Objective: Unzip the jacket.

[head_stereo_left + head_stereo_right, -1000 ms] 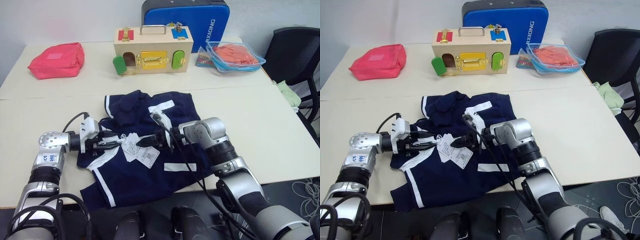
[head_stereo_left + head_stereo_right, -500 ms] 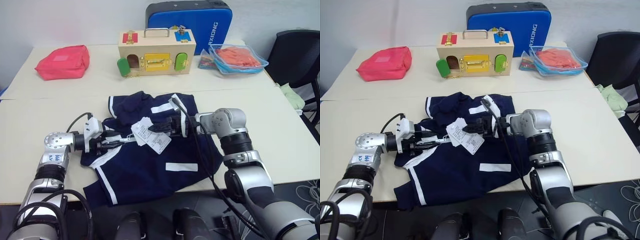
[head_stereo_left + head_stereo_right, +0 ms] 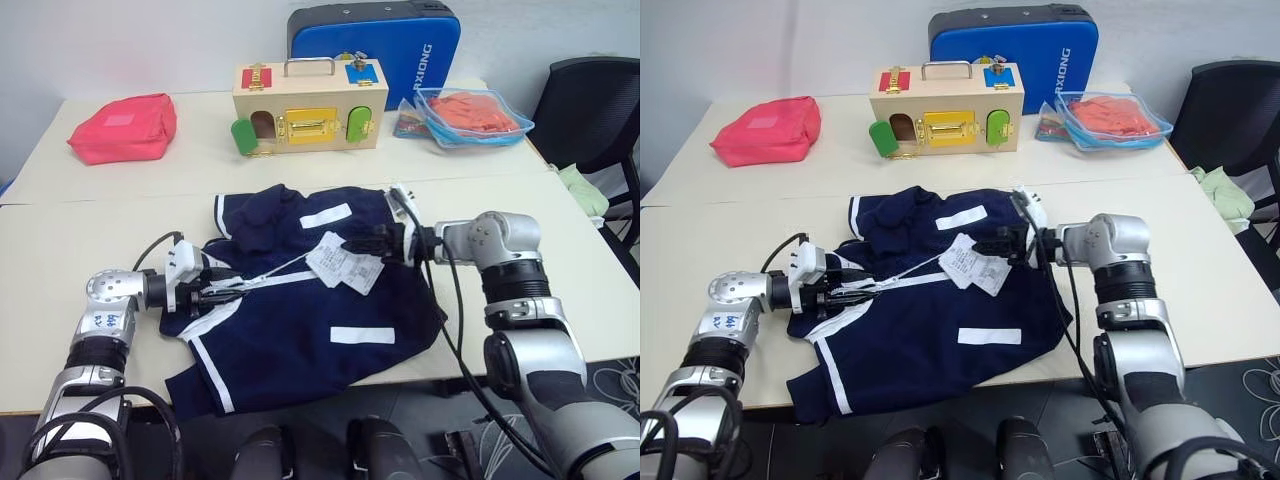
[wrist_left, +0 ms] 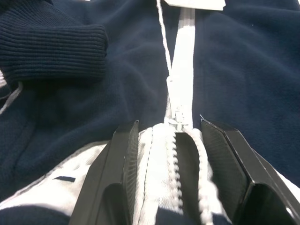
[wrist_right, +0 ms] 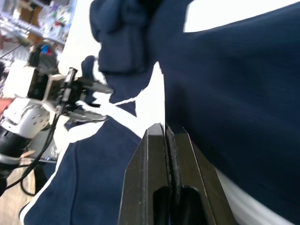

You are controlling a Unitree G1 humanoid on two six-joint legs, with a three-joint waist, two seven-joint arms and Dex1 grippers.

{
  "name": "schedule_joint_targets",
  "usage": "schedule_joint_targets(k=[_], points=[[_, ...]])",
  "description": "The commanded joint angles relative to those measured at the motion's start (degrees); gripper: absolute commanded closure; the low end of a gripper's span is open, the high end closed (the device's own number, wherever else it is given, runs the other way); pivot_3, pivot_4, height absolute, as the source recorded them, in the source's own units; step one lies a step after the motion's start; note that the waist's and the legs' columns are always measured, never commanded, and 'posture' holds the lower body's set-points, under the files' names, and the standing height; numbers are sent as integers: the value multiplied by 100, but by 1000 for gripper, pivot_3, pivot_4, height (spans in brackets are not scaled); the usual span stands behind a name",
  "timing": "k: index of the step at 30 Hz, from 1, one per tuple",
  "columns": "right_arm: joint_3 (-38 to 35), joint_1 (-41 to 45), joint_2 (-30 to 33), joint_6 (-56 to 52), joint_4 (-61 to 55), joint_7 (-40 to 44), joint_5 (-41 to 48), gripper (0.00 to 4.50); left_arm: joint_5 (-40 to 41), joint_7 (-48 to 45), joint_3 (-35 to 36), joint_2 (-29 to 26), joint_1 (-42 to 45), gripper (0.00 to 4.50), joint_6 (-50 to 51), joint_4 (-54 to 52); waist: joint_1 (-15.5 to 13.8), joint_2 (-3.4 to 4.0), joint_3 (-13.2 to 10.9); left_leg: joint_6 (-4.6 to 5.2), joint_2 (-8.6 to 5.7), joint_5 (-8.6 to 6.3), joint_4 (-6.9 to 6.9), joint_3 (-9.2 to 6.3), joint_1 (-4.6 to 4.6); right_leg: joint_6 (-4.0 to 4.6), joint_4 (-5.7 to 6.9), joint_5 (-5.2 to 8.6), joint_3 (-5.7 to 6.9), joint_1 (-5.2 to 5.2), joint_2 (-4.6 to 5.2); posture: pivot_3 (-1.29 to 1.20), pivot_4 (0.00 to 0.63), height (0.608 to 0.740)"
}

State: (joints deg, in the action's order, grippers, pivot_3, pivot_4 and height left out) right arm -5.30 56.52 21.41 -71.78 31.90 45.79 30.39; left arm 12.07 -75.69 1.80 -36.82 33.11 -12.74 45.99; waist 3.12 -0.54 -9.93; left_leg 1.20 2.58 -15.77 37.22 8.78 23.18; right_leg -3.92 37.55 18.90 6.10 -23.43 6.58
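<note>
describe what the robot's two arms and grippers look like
Both arms are built of silver-grey metal segments with black ribbed joints and rounded wrist housings. The left arm bears a small label with blue handwriting. A black cable loops along each arm. The left gripper and the right gripper each have two black fingers behind a white wrist block.

A robot test room in an office or lab: pale tables point(image 3: 90, 230) pushed together against a bare white wall, a black office chair point(image 3: 590, 100) just beside them, and practice props along the tables' far side, including a wooden latch box point(image 3: 308, 105) and a blue case point(image 3: 375, 45) behind it.
</note>
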Motion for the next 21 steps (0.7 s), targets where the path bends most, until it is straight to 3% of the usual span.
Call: schedule_joint_targets(k=[1,9,21], points=[[-390,-1,307,120,9,-88,68,4500,-346,-182,-342,-15,-547,2343,212,284,3,1,1,1,0,0,0,1,0,0,-1,0,-1,0,0,0,150,740],[-700,-117,841,364,141,-148,-5,4500,-342,-80,-322,-22,-695,2343,215,208,15,37,22,1,2,-1,-9,7,-9,0,-8,0,-5,4,-1,0,150,740],[-1162,61,2067,2178,1581,-551,-611,4500,-310,-18,-344,-19,-804,2343,273,130,17,49,29,3,2,-3,-17,36,-31,-1,-34,0,-15,5,-3,0,150,740]])
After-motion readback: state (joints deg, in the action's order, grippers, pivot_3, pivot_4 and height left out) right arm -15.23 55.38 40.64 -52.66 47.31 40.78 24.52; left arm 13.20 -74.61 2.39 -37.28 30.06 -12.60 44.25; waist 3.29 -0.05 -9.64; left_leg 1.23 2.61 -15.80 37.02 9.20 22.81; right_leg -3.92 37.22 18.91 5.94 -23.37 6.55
